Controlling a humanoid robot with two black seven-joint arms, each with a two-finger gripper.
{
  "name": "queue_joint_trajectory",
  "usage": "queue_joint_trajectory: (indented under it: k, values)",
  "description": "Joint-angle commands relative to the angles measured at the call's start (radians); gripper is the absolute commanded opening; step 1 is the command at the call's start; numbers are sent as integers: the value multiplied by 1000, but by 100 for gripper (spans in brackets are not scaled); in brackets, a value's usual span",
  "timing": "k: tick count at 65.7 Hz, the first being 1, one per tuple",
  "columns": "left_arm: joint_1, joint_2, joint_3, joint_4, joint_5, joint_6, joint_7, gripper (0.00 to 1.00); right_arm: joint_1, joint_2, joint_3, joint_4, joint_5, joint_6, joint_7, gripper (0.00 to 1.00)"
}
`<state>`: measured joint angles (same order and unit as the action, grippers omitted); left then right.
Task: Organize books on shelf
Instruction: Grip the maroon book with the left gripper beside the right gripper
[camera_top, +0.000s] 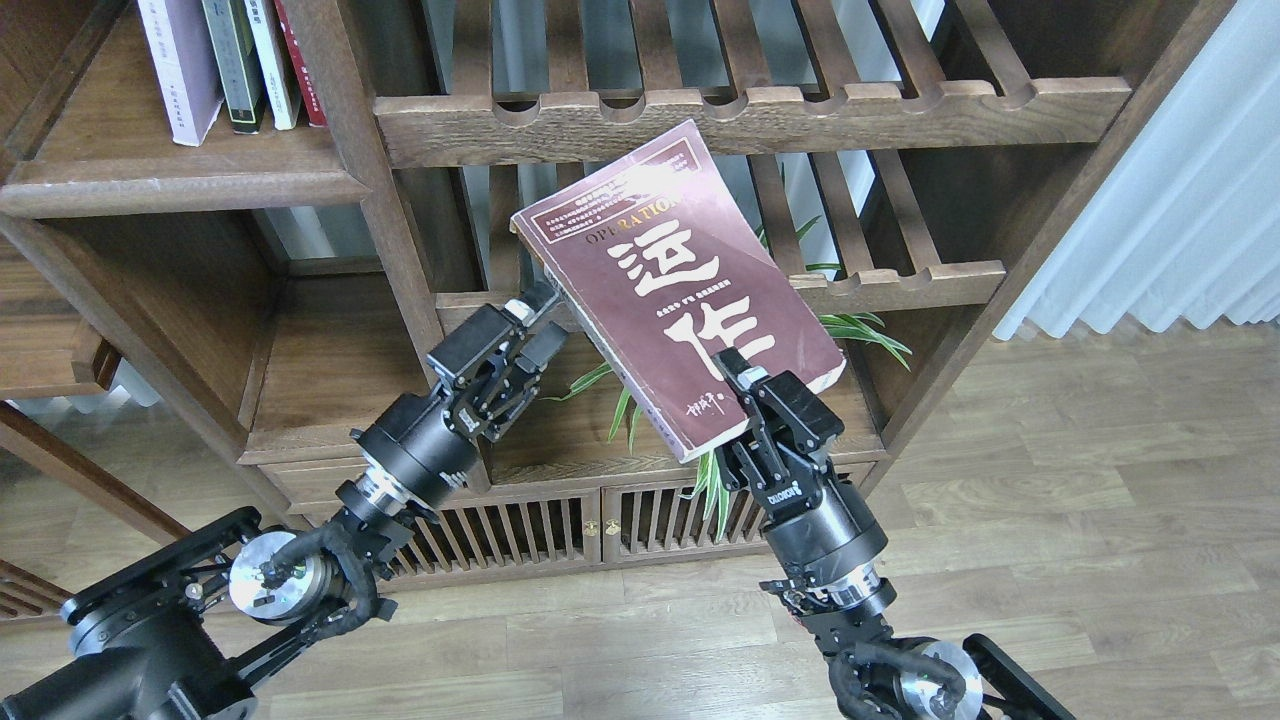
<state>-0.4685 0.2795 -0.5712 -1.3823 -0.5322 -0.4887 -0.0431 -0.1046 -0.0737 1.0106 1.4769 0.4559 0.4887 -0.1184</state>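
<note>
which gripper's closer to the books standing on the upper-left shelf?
Left. The left gripper sits below and right of the standing books; the right gripper, shut on the maroon book, is farther right.

A large dark-brown wooden bookcase (400, 250) is seen across most of the view. Slatted racks with scalloped notches (750, 105) are fitted in its upper middle bays, and slatted cabinet doors (560, 530) with small brass knobs are set at its base. Green plant leaves (860, 330) are seen behind. The floor (1080, 520) is laid in grey-brown wood planks. A white pleated curtain (1180, 200) is hung at the right, lit by daylight.
</note>
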Motion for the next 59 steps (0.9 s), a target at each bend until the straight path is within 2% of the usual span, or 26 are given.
queue_joint_trajectory:
  k: [1,22,31,44,47,53,59]
  values:
    - [-1,-5,7,0,0,0,0,73,-6,2,-1,-7,-16,0,-7,5]
    - [-1,1,10,0,0,0,3,72,-10,5,-46,-18,-40,0,-24,5]
    - [-1,3,27,0,1,0,29,72,-12,15,-52,-20,-63,0,-24,5]
    - [1,1,43,0,3,0,32,60,-21,22,-53,-21,-82,0,-24,5]
    - [1,1,42,0,1,0,32,55,-24,23,-53,-21,-88,0,-24,5]
    - [7,4,45,2,2,0,31,28,-27,32,-53,-21,-91,0,-24,5]
    - [2,-2,45,2,1,0,29,25,-29,32,-53,-21,-91,0,-24,5]
